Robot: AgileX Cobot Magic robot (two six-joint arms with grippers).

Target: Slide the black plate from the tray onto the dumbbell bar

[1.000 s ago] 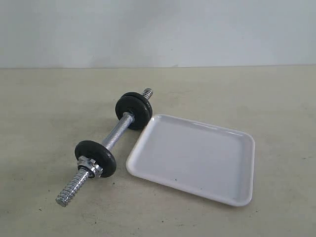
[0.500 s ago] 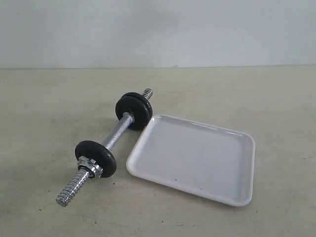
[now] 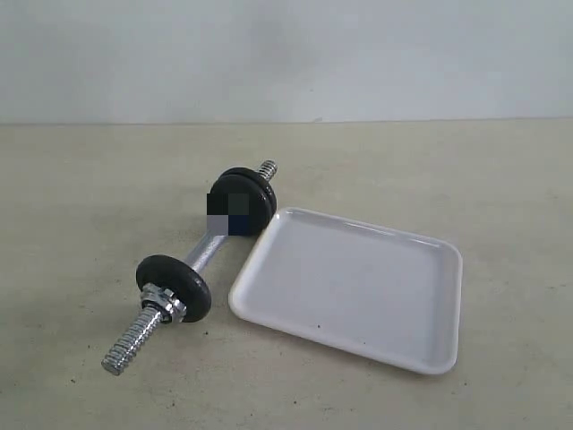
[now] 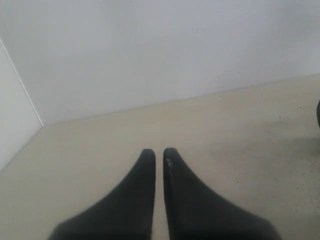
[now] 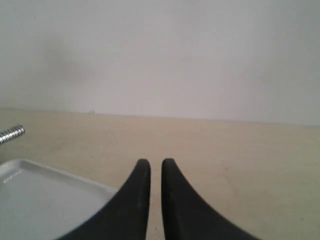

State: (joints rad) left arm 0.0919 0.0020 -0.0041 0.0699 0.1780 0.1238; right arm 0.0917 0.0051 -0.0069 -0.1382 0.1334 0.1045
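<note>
The chrome dumbbell bar (image 3: 204, 253) lies on the table left of the white tray (image 3: 349, 287), which has no disc in it. One black plate (image 3: 179, 287) sits on the bar's near end behind a silver collar nut (image 3: 164, 300). Two more black plates (image 3: 255, 193) sit together at the far end, partly under a blocky smear in the picture. Neither gripper shows in the exterior view. My left gripper (image 4: 159, 152) is shut on nothing above bare table. My right gripper (image 5: 155, 162) is shut on nothing, beside the tray's corner (image 5: 45, 195) and apart from the bar's threaded tip (image 5: 11, 134).
A pale wall runs along the back of the beige table (image 3: 448, 170). In the left wrist view a second wall meets it at a corner (image 4: 40, 125), and a dark sliver (image 4: 318, 112) shows at the frame's edge.
A blocky smear has appeared over the bar next to the far discs. The bar, the discs and the tray have not moved.
</note>
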